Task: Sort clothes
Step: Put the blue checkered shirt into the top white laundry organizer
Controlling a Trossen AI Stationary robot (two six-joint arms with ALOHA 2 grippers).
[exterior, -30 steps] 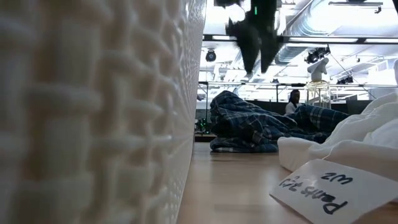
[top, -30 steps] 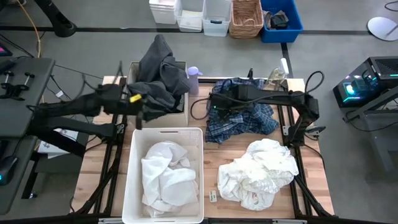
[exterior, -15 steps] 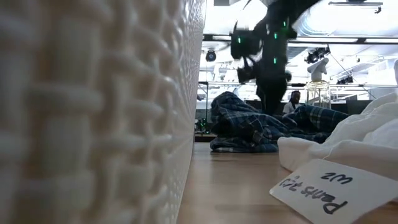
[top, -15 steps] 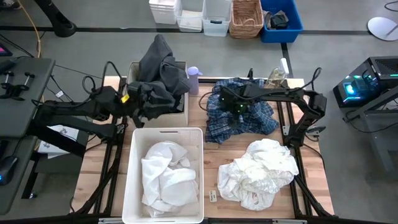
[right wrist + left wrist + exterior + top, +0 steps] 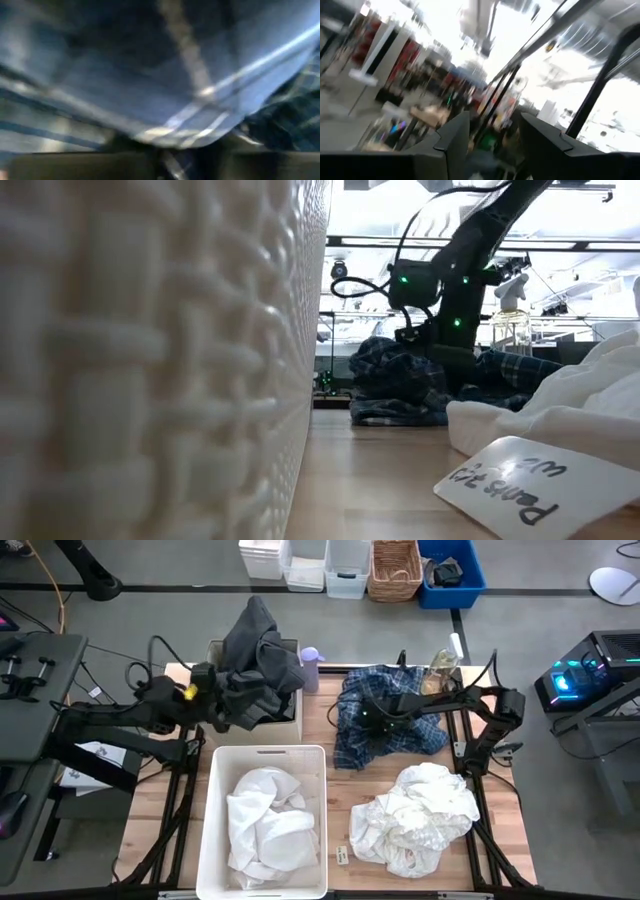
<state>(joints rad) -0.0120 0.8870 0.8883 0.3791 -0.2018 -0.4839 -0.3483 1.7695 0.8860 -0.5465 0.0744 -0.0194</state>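
Right gripper (image 5: 368,718): down on the blue-and-white plaid garment (image 5: 400,735) at the far right of the tabletop (image 5: 505,830); the right wrist view is filled with plaid cloth pressed against the camera. Jaws state: cannot tell, fabric hides the fingers.
Right arm: reaches in from the right edge across the plaid garment; in the low view it descends onto the plaid heap (image 5: 400,385) with green lights lit.
Left gripper (image 5: 232,705): at the far left of the tabletop, raised in the air above the dark grey garments (image 5: 258,660). In the left wrist view two dark fingers (image 5: 455,137) stand apart with a clear gap between them and nothing held, so jaws spread; that view points up into the room.
Dark grey garments: heaped in and over the beige bin (image 5: 290,720) at the far left, spilling past its rim.
White garments, sorted: crumpled inside the white plastic bin (image 5: 215,840) at the near left (image 5: 268,820).
White garments, loose: a pile on the near right of the tabletop (image 5: 420,815), just beside the plaid garment.
Lilac bottle (image 5: 310,668): upright just right of the beige bin, at the far edge.
Paper label (image 5: 515,485): lies on the tabletop at the near edge of the loose white pile, handwritten side up.
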